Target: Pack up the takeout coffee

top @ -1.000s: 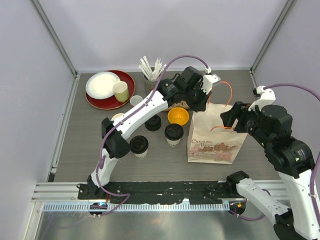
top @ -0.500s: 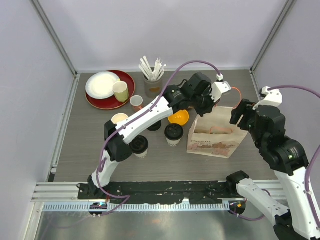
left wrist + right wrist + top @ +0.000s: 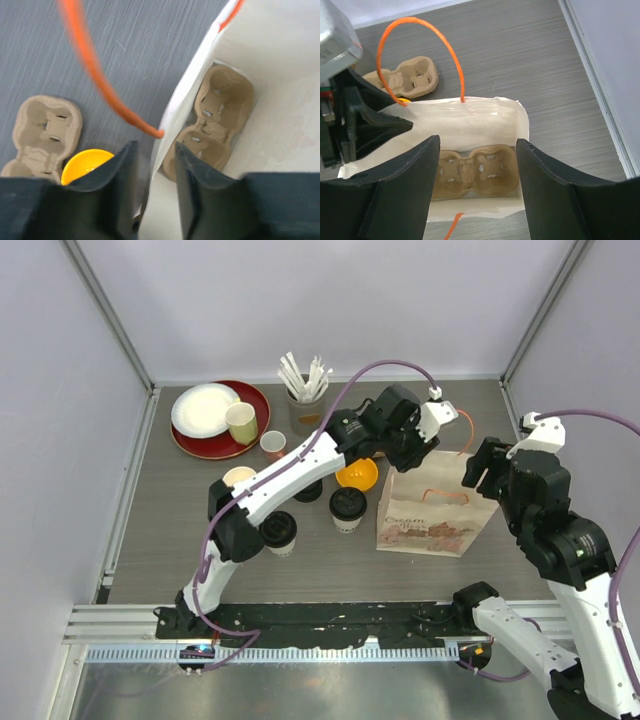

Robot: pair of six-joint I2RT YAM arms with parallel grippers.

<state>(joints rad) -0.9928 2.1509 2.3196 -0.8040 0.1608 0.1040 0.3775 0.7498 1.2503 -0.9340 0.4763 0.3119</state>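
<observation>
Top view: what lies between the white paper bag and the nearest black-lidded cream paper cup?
Only bare dark grey table, as the top view shows.

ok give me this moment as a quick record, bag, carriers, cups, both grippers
paper bag: standing, mouth open
carrier in bag: empty, on the bottom
spare carrier: on table beside orange bowl
lidded cup, second lidded cup: on table, not packed
left gripper: slightly open, astride bag rim
right gripper: open, above bag mouth
</observation>
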